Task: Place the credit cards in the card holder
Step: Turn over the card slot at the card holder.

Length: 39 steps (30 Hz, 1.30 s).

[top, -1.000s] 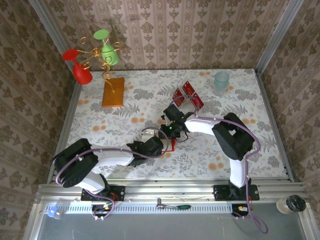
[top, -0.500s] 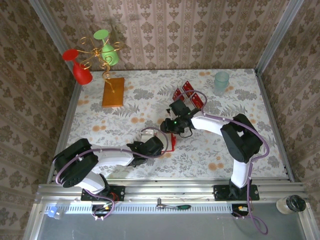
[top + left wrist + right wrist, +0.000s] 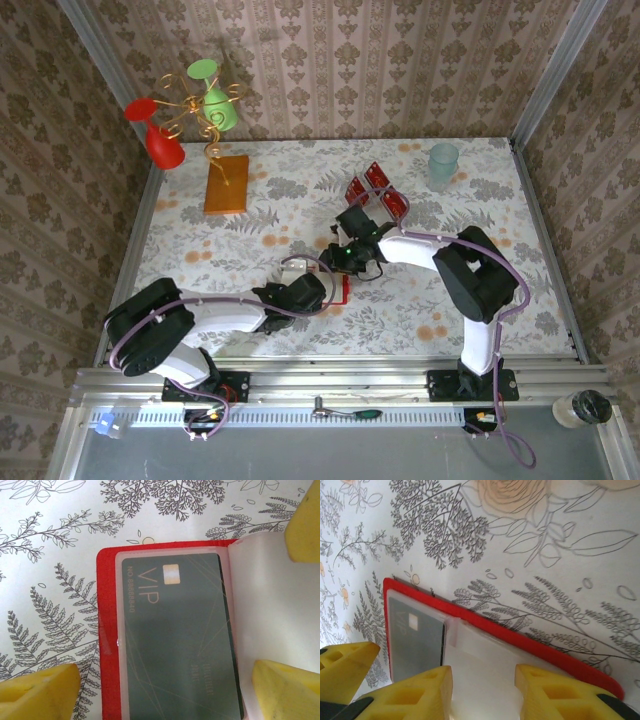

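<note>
Top external: left hand (image 3: 326, 291), right hand (image 3: 334, 271) close together above card holder (image 3: 346, 287).

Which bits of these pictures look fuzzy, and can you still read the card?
Left wrist view: the card is sharp and its VIP lettering reads clearly, while the yellow jaws at the corners look a bit blurry. Right wrist view: the jaws are soft there too, but the flower tablecloth is crisp. Top external view: even light, only faint shadows.
</note>
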Available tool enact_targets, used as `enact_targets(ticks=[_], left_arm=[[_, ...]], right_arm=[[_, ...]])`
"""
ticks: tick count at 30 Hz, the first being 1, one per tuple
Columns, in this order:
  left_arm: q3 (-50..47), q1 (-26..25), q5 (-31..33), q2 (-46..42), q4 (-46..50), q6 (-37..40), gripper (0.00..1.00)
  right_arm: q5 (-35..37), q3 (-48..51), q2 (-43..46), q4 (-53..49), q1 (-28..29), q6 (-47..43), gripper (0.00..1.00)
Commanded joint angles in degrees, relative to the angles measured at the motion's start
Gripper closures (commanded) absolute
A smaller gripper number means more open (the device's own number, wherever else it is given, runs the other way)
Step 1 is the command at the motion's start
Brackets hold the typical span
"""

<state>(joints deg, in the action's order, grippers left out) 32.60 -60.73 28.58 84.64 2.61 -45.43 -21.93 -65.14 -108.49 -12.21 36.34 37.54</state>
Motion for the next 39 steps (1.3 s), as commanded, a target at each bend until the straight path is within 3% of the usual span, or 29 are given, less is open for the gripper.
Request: enact_targets(ticks=[1, 13, 27, 39], left_arm=[[-0.7, -0.36, 1.74, -1.66, 1.95, -0.21, 0.1], [-1.78, 0.39, 4.55, -12.03, 5.1, 0.51, 0.04], [-8.39, 7.84, 3.11, -31.36, 11.57, 1.67, 0.02], [-10.6, 10.61, 0.87, -33.47, 11.28, 2.25, 0.01]], right_arm=[[-2.14, -1.52, -0.77, -0.28, 0.71, -0.18, 0.61], [-3.13, -4.34, 2.32, -3.95, 2.79, 0.0, 0.61], [-3.12, -9.83, -4.03, -2.98, 5.7, 4.48, 0.6], [-3.57, -11.35, -9.64, 0.77, 6.51, 7.76, 0.61]])
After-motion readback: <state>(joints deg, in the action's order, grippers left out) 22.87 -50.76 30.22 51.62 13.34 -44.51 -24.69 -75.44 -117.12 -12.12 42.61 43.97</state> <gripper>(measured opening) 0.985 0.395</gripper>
